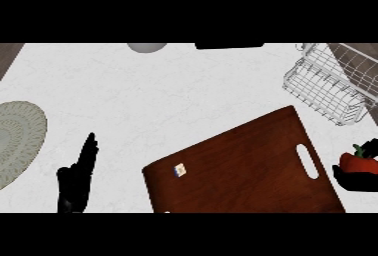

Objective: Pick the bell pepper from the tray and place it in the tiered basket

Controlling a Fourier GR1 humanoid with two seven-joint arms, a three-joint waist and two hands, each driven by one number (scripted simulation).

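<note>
The dark brown wooden tray [244, 170] lies nearest; right of it, the black right hand [358, 179] curls round the red bell pepper [360, 162]. The left hand [77, 177] rests open, fingers straight. The white wire tiered basket [328, 82] sits far right

Pepper [360, 162] – half hidden, rt edge

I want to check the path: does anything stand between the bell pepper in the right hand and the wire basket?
Nothing visible does. The right hand holds the bell pepper right of the tray; only bare counter lies between it and the tiered basket above.
</note>
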